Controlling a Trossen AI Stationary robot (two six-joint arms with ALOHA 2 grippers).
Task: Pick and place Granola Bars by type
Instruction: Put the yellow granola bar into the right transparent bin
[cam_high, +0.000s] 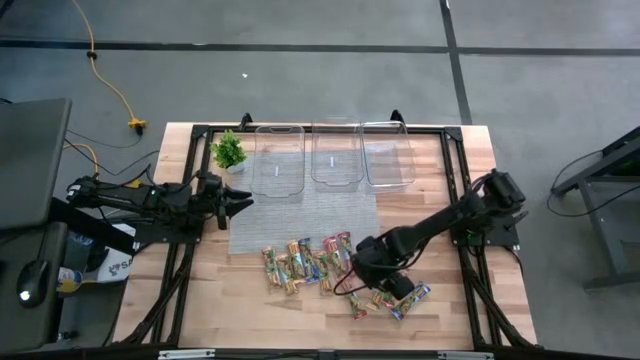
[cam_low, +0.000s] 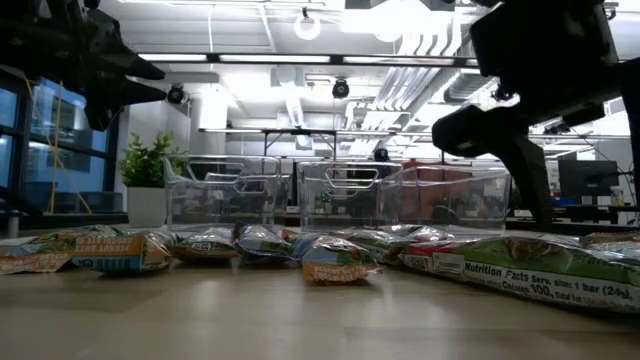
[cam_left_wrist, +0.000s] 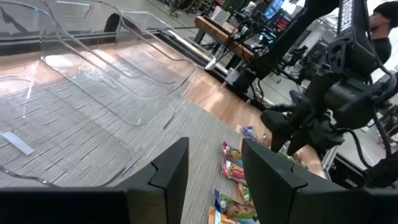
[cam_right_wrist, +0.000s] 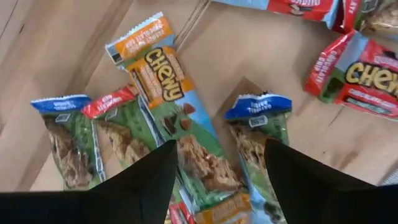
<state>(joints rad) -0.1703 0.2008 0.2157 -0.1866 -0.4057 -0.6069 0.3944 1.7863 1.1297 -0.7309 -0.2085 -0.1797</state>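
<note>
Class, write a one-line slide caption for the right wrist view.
Open right gripper poised above an orange-topped Chewy granola bar among other bars on the wooden table.

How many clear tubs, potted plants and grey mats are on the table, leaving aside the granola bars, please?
Clear plastic tubs: 3
Small potted plant: 1
Grey woven mat: 1
Total: 5

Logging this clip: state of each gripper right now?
Left gripper: open, empty, above the grey mat.
Right gripper: open, empty, poised over an orange-topped granola bar.
</note>
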